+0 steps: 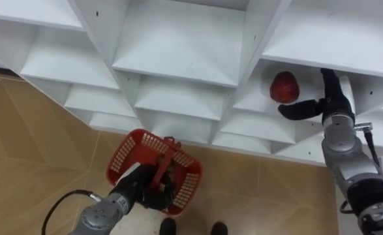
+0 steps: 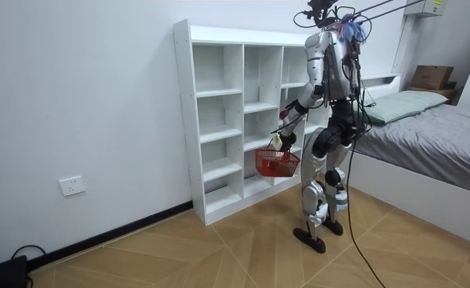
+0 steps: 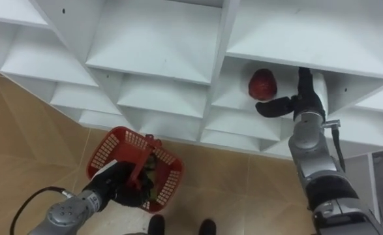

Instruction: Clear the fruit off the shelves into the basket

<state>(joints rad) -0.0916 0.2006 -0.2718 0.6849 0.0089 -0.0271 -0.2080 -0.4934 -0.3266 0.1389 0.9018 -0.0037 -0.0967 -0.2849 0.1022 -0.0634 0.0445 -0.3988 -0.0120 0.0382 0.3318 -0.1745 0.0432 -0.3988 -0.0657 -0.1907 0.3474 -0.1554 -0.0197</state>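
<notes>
Robot's standing right up at the white cubby shelf (image 1: 178, 46). Left hand (image 1: 141, 187) is curled around the handle of the red basket (image 1: 121, 156), down low. Right hand (image 1: 332, 99) is inside a cubby, fingers spread open, thumb just under the red apple (image 1: 284, 87) sitting in there.

I cannot make out what lies in the basket (image 1: 186, 186): its inside is dark. The fingertips of the right hand (image 1: 330, 104) go behind a board of the closet (image 1: 178, 39).
</notes>
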